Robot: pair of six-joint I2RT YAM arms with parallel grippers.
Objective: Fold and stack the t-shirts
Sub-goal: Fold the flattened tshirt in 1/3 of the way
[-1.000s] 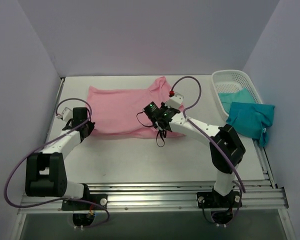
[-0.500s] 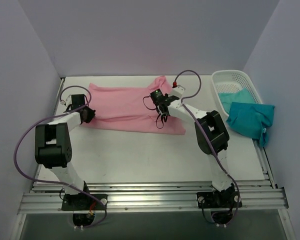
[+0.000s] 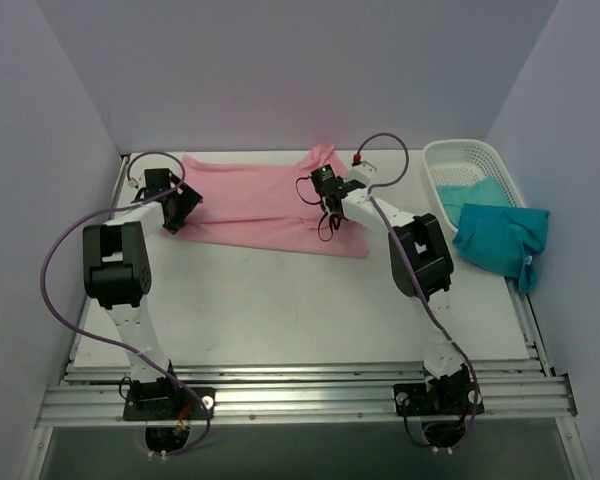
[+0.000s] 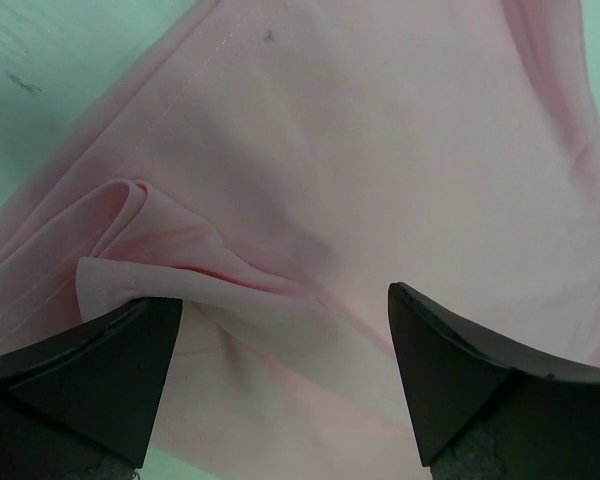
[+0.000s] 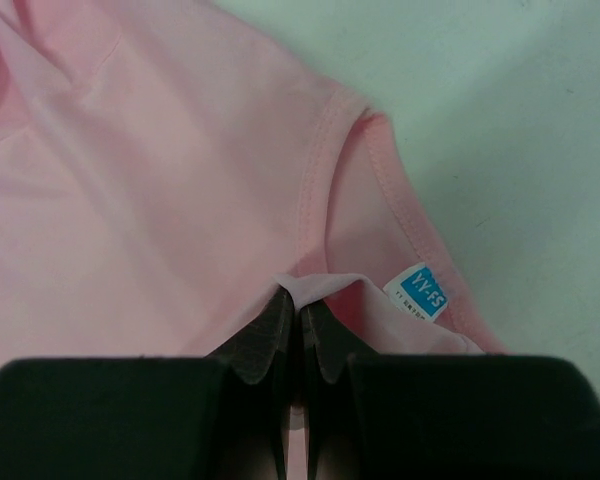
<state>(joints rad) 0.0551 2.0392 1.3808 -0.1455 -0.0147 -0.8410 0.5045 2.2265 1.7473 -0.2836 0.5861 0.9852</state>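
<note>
Dragged farther back, pink t-shirt (image 3: 260, 205), white table (image 3: 280, 300), plain lilac walls (image 3: 280, 70)

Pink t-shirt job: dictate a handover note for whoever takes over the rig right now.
Left gripper: open, at a raised fold on the left end of the pink t-shirt, not clamping it.
Right gripper: shut on the pink t-shirt beside its blue neck label.
Teal t-shirts: one in the white basket, one draped over its near end.
Done: nothing fully folded or stacked.
Left: finish folding the pink one, fold both teal ones, stack all.
</note>
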